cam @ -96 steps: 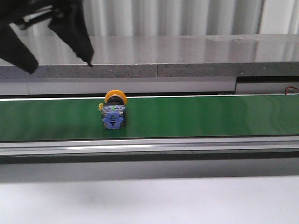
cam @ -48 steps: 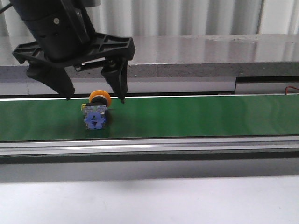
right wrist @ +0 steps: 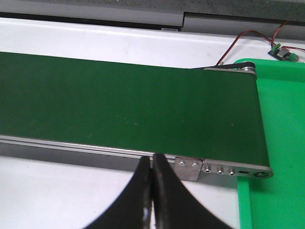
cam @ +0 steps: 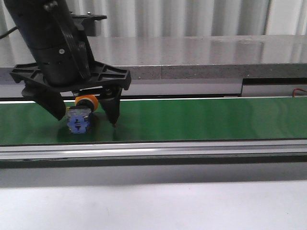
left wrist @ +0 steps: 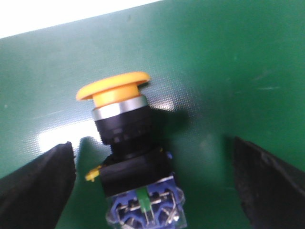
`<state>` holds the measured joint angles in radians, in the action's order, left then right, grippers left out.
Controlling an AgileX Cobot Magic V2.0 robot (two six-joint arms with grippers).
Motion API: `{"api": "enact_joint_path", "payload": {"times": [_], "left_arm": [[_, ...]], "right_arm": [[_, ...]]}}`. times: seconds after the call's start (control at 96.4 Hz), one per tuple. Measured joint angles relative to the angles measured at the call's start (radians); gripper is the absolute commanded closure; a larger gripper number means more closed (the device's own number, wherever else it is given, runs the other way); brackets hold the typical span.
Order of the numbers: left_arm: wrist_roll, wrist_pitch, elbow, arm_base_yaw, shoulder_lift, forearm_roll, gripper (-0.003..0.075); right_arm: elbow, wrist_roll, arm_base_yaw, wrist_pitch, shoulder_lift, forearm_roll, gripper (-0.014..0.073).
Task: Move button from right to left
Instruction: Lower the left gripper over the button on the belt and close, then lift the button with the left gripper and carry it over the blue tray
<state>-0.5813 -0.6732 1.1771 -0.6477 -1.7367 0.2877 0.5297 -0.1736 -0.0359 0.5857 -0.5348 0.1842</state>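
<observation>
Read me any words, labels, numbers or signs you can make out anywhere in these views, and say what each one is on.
No readable text in any view.
The button shows no lettering on its cap or its blue base.
The green belt is plain.
The left claw carries no marking.
The small circuit board beside the belt is too small to read.

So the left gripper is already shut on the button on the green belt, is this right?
Not quite. The left gripper is open around the button on the green belt; the left wrist view shows gaps between both jaws and the button.
</observation>
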Motion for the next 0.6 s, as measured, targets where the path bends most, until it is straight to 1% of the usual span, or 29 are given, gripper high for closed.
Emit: {"api": "enact_joint_path", "payload": {"times": [0.041,0.083,0.093,0.114,0.166,0.187,0.239,0.311,0.363,0.425,0.602], "left_arm": [[-0.004,0.000,0.000,0.003,-0.002,0.000,0.0165],[-0.005,-0.001,0.000,0.003,-0.004,0.000,0.0231],[-0.005,-0.001,0.000,0.003,-0.004,0.000,0.0258],[-0.007,-0.002,0.000,0.003,-0.004,0.000,0.0286],[-0.009,-0.006,0.000,0.003,-0.004,0.000,0.0408],[-0.012,-0.010,0.000,0.005,-0.004,0.000,0.0440],[-0.012,-0.018,0.000,0.005,-0.004,0.000,0.0557],[-0.012,-0.022,0.000,0.005,-0.004,0.004,0.0662],[-0.012,-0.025,0.000,0.005,-0.004,0.011,0.0708],[-0.012,-0.027,0.000,0.005,-0.004,0.015,0.0738],[-0.014,-0.048,0.000,0.014,0.042,0.027,0.0740]], "right_arm": [[0.000,0.000,0.000,0.000,0.000,0.000,0.0661],[0.000,0.000,0.000,0.000,0.000,0.000,0.0661],[0.000,0.000,0.000,0.000,0.000,0.000,0.0661],[0.000,0.000,0.000,0.000,0.000,0.000,0.0661],[0.000,0.000,0.000,0.000,0.000,0.000,0.0661],[0.000,0.000,0.000,0.000,0.000,0.000,0.0661],[0.000,0.000,0.000,0.000,0.000,0.000,0.0661],[0.000,0.000,0.000,0.000,0.000,0.000,0.0661],[0.000,0.000,0.000,0.000,0.000,0.000,0.0661],[0.000,0.000,0.000,0.000,0.000,0.000,0.0661],[0.000,0.000,0.000,0.000,0.000,0.000,0.0661]]}}
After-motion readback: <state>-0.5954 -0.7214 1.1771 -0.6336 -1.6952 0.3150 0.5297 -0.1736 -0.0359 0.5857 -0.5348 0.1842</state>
